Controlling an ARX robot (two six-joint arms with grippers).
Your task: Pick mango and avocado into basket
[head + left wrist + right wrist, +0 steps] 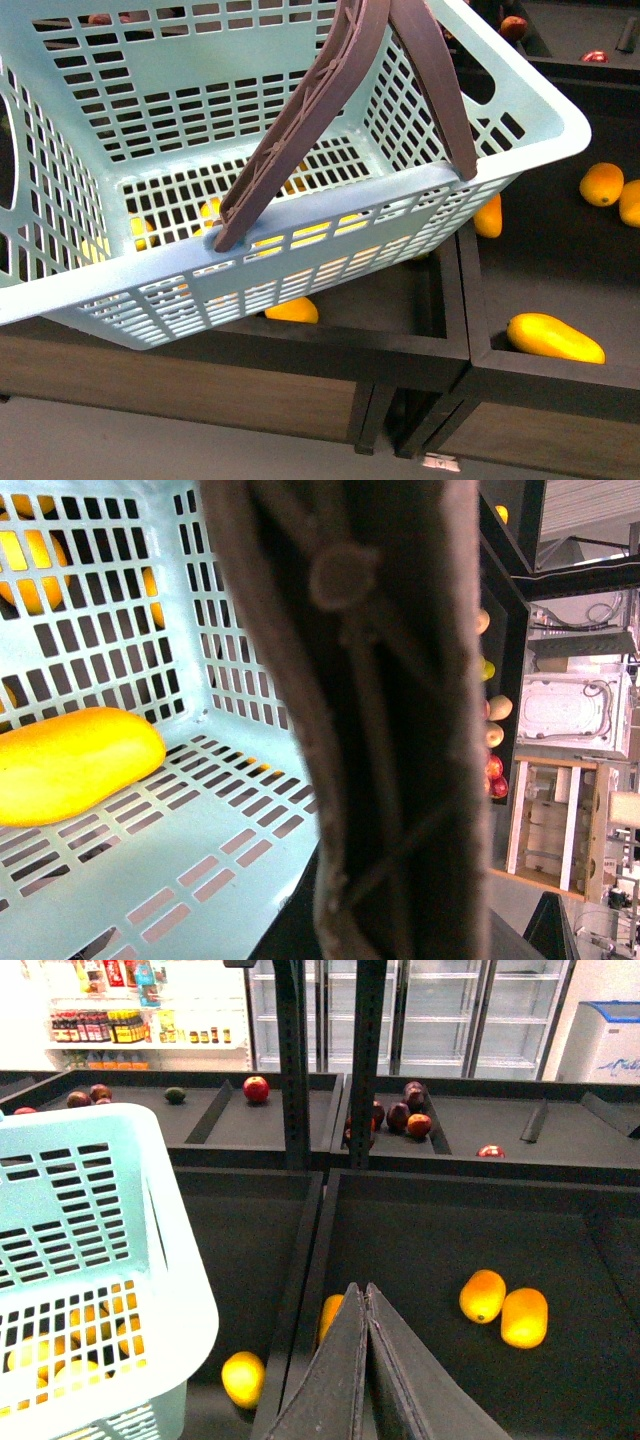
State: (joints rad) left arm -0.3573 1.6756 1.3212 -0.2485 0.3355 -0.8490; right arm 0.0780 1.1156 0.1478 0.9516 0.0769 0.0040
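Your left claw grips the basket handle; the mango (70,765) lies on the floor of the tilted basket (400,190); the avocado (175,1094) sits on the far rear shelf (220,1120); your right claw (365,1290), fingers together and empty, hangs just right of the bin divider (300,1270); bare floor lies open around 2 orange fruits (483,1295).

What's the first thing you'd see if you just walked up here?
A big turquoise basket fills the front view, tilted over the dark bins, its brown handles arching across it. Inside it lies a bright yellow mango, and another mango sits loose in the bin to the right.
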